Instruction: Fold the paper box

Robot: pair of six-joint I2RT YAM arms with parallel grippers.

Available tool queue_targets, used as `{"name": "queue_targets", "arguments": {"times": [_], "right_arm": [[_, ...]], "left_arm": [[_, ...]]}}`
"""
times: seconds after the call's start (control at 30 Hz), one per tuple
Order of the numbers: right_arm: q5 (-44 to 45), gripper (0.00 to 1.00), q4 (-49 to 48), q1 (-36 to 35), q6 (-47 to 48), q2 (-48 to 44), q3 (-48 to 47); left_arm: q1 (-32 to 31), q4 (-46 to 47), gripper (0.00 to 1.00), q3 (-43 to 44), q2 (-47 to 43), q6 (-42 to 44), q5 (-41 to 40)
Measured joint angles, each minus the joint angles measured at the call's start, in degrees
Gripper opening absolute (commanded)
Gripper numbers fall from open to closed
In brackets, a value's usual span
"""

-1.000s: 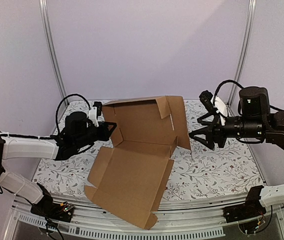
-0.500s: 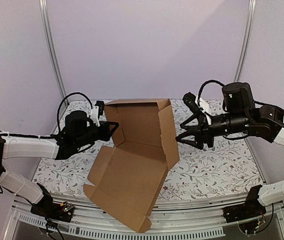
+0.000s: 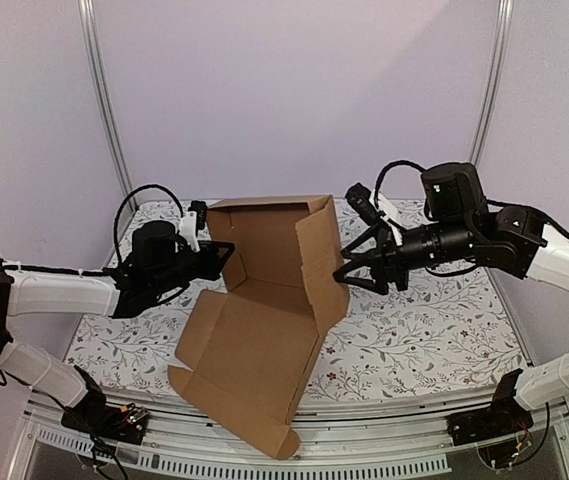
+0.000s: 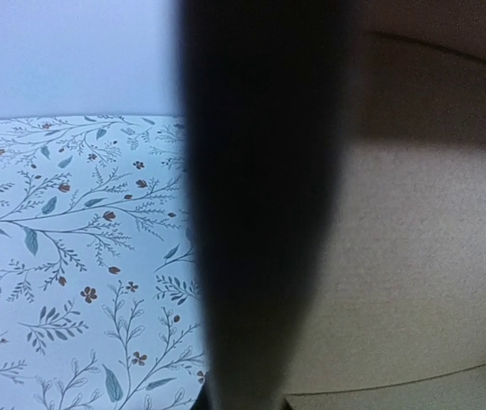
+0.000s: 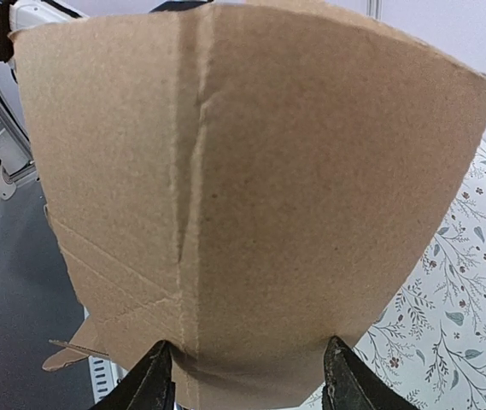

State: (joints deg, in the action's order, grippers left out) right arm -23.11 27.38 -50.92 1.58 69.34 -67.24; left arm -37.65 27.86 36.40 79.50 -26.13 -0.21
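The paper box (image 3: 264,340) is brown cardboard, half raised: its base lies on the floral cloth, its back wall stands, and its front panel hangs over the near table edge. My left gripper (image 3: 222,262) is shut on the box's upright left flap. In the left wrist view a dark blurred band (image 4: 260,213) runs down the middle, with cardboard (image 4: 422,256) close on the right. My right gripper (image 3: 344,275) is open, both fingertips (image 5: 159,363) pressed against the outer face of the right flap (image 5: 260,171), which leans inward. Nothing sits between its jaws.
A floral cloth (image 3: 424,330) covers the table. Metal posts rise at the back left (image 3: 104,110) and back right (image 3: 489,90). The front rail (image 3: 384,415) runs along the near edge, where the box's corner (image 3: 282,448) overhangs.
My right arm has moved left and pushed the right flap from splayed outward to leaning in over the base. Its jaws have narrowed a little. The left arm has not moved.
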Motion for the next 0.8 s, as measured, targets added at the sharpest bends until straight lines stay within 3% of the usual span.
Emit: {"name": "queue_targets", "arguments": {"times": [0.47,0.8], "right_arm": [[0.68,0.63,-3.34,-0.92,-4.46,5.03,-1.90],[6.16,0.64,-3.89,-3.08,-5.07,6.97,-2.56]], "left_arm": [[0.55,-2.45,0.00,1.38,1.31,-0.26,-5.27],[0.55,-5.18,0.00,2.49,1.57,-0.72,-8.94]]}}
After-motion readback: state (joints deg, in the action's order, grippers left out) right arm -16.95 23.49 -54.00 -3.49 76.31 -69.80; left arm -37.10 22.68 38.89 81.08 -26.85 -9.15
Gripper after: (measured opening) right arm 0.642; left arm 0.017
